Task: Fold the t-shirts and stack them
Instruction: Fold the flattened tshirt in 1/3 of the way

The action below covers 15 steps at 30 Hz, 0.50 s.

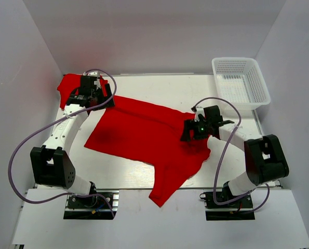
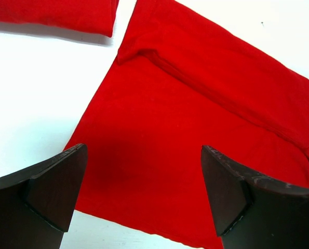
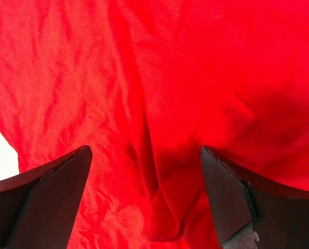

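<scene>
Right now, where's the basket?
Top view: the basket sits at the far right corner of the table, beyond the right claw and apart from the spread shirt.

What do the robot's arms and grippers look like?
Both the left arm and right arm have white links, bulky black joint housings and a looping lilac cable. Each gripper carries two dark, wedge-shaped fingers; the right gripper shows a small green light.

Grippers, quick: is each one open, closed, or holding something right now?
Left gripper: open, holding nothing, over the spread t-shirt.
Right gripper: open, holding nothing, over the same t-shirt.
</scene>
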Available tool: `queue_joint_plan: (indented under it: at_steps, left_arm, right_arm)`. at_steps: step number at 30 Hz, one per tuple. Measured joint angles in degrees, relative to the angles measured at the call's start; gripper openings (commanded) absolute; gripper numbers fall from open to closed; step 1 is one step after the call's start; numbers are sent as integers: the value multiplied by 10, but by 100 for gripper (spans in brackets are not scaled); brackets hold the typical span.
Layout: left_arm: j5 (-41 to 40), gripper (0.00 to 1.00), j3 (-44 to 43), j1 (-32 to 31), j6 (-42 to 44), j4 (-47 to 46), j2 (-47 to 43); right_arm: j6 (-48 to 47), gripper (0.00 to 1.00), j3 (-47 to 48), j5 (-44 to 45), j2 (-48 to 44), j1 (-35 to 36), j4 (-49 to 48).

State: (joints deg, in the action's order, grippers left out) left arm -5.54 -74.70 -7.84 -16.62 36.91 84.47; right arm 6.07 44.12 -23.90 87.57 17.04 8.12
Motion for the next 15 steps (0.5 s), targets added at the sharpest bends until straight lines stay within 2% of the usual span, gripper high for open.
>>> queue_joint_plan:
  at_steps: [5,11,15]
  left_arm:
    - [0,100,-1,0,0,-1,7]
    - [8,100,-12,0,4,-10,57]
    - [41,100,-12,0,15,-46,83]
  right_arm:
    - [15,90,10,80,-42,1,24]
    - [28,90,42,129,-92,0,32]
    - [39,90,54,153,-82,0,39]
